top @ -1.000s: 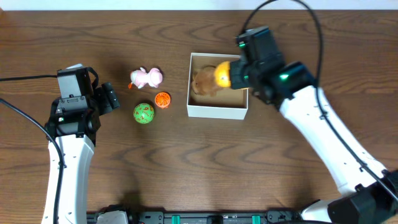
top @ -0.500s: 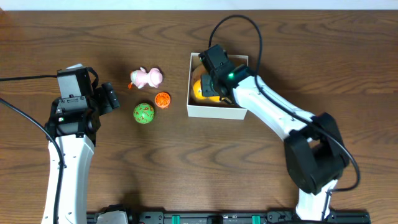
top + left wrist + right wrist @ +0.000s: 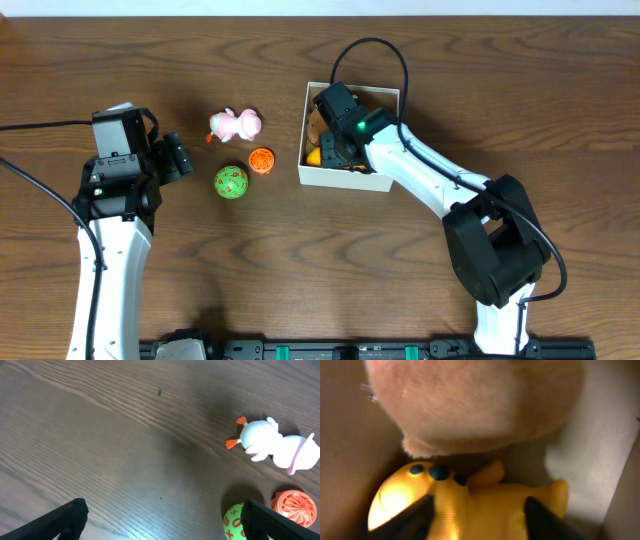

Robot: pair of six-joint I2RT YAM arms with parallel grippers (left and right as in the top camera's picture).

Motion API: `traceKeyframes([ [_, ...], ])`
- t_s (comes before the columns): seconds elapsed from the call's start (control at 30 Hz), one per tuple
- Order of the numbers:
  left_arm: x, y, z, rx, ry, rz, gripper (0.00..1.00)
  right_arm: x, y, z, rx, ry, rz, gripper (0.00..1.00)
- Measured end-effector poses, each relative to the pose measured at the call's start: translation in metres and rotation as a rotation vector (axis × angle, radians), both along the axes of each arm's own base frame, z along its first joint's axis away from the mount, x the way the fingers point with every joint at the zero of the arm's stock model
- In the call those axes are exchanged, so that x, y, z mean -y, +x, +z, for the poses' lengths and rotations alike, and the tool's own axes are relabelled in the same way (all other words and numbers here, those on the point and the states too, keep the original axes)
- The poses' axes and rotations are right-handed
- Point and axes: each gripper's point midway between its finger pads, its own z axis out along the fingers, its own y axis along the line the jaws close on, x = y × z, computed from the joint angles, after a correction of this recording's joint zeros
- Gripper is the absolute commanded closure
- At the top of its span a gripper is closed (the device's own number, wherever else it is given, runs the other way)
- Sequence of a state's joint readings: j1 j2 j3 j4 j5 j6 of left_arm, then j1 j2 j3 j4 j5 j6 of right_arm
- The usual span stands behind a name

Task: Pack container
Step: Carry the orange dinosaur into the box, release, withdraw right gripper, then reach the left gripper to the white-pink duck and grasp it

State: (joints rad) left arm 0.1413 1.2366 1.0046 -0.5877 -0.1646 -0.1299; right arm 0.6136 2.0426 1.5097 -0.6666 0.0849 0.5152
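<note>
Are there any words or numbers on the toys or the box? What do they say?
Green ball: orange marks that look like numbers or sum signs, too small and cut off to read.
Orange ball: only ridges, no writing.
Pink toy, yellow toy, container: no writing shows.

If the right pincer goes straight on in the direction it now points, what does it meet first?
The yellow toy, lying right ahead of it inside the container. How near it is, the picture does not show clearly.
</note>
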Motion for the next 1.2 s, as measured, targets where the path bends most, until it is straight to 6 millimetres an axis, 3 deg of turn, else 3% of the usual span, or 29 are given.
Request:
traceKeyframes([
  [0.13,0.0,0.0,0.0,0.0,0.0,0.0,0.02,0.004,0.004,0.012,0.038,-0.015,0.005,0.14],
  [0.2,0.0,0.0,0.0,0.0,0.0,0.0,0.02,0.006,0.007,0.027,0.073,-0.012,0.008,0.14],
  [0.37,0.0,0.0,0.0,0.0,0.0,0.0,0.02,0.018,0.015,0.089,0.198,0.035,0.001,0.14],
  [0.47,0.0,0.0,0.0,0.0,0.0,0.0,0.02,0.032,0.018,0.127,0.273,0.059,-0.013,0.2],
  [0.57,0.0,0.0,0.0,0.0,0.0,0.0,0.02,0.041,0.017,0.154,0.327,0.079,-0.012,0.21],
  [0.63,0.0,0.0,0.0,0.0,0.0,0.0,0.02,0.044,0.013,0.161,0.333,0.075,0.005,0.19],
  [0.83,0.0,0.0,0.0,0.0,0.0,0.0,0.02,0.068,0.001,0.155,0.28,0.002,-0.01,0.12],
  [0.97,0.0,0.002,0.002,0.014,0.001,0.0,0.02,0.113,0.006,0.169,0.285,-0.01,-0.109,0.09],
  [1.1,0.0,0.003,0.003,0.017,0.0,0.0,0.02,0.181,0.004,0.193,0.299,-0.005,-0.263,0.08],
  [1.2,0.006,0.003,0.0,0.015,-0.038,-0.011,0.02,0.227,-0.003,0.199,0.28,0.011,-0.372,0.07],
])
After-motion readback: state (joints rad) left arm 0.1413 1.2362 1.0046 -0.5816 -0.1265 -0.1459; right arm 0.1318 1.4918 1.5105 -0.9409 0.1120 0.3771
